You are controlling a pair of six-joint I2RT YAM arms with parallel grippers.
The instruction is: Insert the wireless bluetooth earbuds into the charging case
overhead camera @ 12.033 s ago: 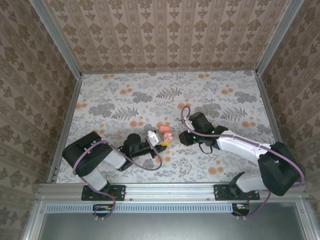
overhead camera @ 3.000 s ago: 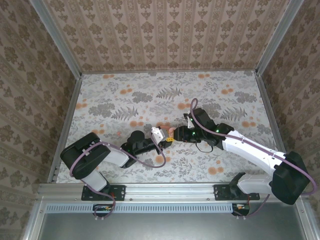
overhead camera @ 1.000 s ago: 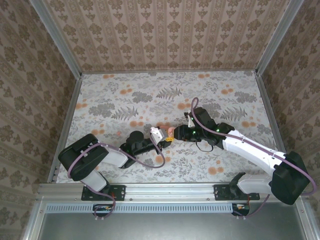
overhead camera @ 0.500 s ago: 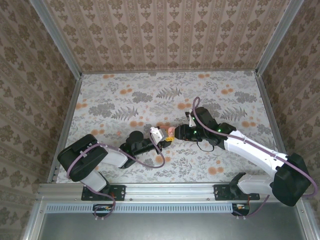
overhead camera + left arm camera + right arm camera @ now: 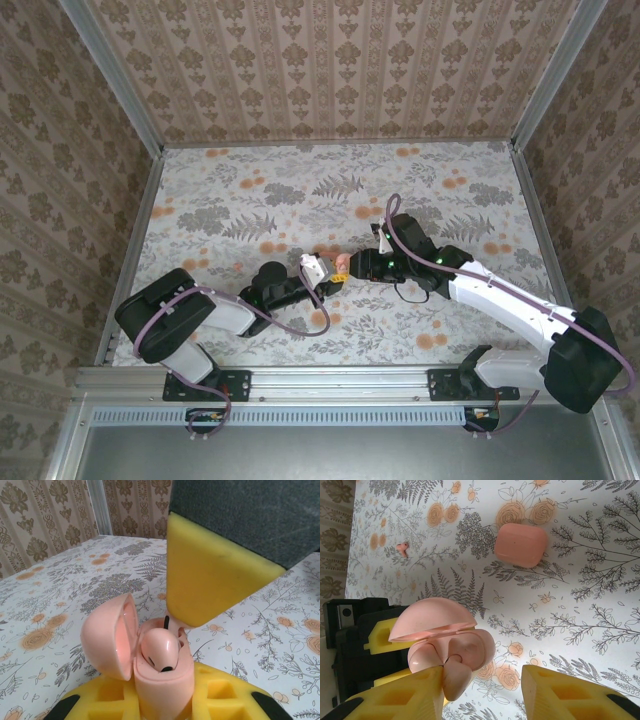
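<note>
From the left wrist, the left end effector [image 5: 165, 706] is clamped on the open charging case [image 5: 156, 682], with the seated earbud [image 5: 159, 652] inside. The right wrist adds a loose earbud [image 5: 402, 548] on the worktop [image 5: 600, 555] at upper left. The right end effector [image 5: 484, 680] has its fingers apart.

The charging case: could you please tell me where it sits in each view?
Top external: charging case at centre, where the arms meet.
Left wrist: bottom centre, lid open.
Right wrist: lower left, lid open.
Shared landmark: the left fingers gripping it.
</note>
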